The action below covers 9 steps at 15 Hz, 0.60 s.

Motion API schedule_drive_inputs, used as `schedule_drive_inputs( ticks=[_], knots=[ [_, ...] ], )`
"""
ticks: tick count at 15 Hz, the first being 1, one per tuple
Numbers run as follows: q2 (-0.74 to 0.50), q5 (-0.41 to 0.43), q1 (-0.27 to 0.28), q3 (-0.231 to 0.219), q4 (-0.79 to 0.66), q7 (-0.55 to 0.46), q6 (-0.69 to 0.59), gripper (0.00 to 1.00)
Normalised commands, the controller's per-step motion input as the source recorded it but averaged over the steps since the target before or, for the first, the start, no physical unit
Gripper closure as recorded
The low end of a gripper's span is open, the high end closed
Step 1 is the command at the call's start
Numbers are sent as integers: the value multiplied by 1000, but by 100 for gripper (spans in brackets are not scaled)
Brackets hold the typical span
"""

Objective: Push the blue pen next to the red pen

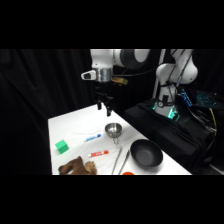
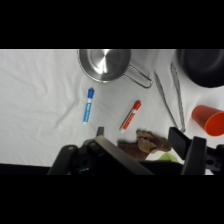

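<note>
The two-finger gripper (image 1: 105, 107) is held above the white table (image 1: 65, 125), touching nothing; its fingers are parted. The short blue-and-white pen (image 2: 88, 105) lies mid-table, apart from the short red-and-white pen (image 2: 131, 114), beside the small metal cup (image 2: 105, 63).

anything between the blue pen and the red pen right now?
No. In the wrist view only bare white table lies between the blue pen and the red pen; the side view agrees.
</note>
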Motion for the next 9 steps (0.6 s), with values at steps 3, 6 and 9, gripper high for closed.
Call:
schedule_drive_inputs(
  ticks=[3,6,9],
  knots=[
    [81,-13,-47,-22,125,-11,22,0],
    [185,-75,-121,-90,335,-80,-27,0],
    [239,-110,-154,-113,475,-103,-86,0]
  ],
)
